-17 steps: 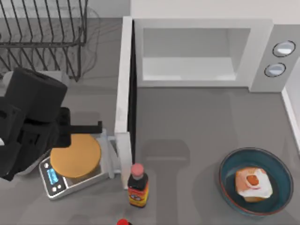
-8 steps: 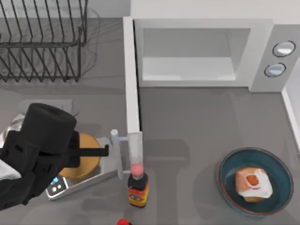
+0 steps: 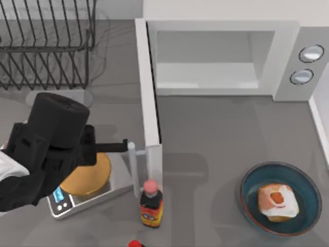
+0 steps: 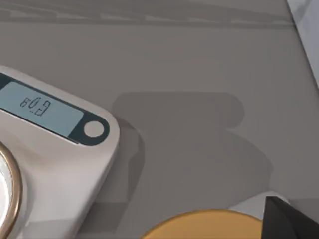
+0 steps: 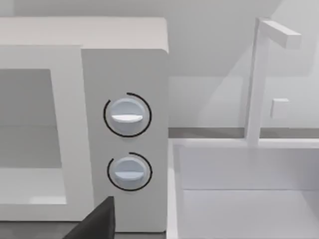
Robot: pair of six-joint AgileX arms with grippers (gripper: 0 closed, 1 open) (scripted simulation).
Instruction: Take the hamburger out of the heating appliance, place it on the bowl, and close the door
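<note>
1. At the worktop's left edge, my left gripper reached over the scales and the flat orange disc toward the door's pale bar handle. Its fingertips sat right at the handle's upper end. I could not tell whether the fingers were spread or closed, nor whether they pressed the bar or only came up against it.

2. Compared with a second earlier, the arm had come in from the left edge toward the middle. The door had begun swinging, its free end now further right, near the sauce bottle at the front edge. It still stood almost square to the heating appliance at the back edge, so I judged the closing barely begun.

3. The cavity of the appliance was bare.

4. Toward the front right corner, the hamburger rested inside the bowl, apart from both arms. I judged the take-out and the placing finished; only shutting the door was left.

5. My right arm stayed parked; its wrist view looked across at the two dials on the appliance's side panel, and I could not tell the state of its gripper.
</note>
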